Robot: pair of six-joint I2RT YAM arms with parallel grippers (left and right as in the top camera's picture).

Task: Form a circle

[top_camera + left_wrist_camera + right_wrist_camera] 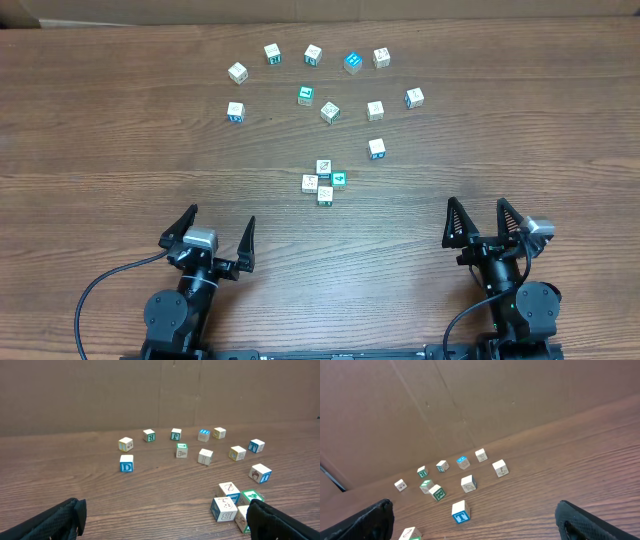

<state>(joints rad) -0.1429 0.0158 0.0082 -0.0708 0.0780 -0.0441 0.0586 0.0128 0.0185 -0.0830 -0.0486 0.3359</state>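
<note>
Left end effector (221,217) & right end effector (477,205) are sitting w/ jaws apart, empty. Cubes (330,112) are lying ahead on tabletop (120,150). Clump (323,182) is lying fwd-right of left, the nearer arm.

You have a brown wood-grain table (110,160) in front of you, its boards running left to right with thin dark seams between them. Along its far edge stands a plain brown cardboard panel (90,395) that closes off everything behind. A vertical crease (161,390) runs down it, and from the right wrist view you see more creases slanting across it. The light is soft and even, with a faint sheen on the tabletop.
</note>
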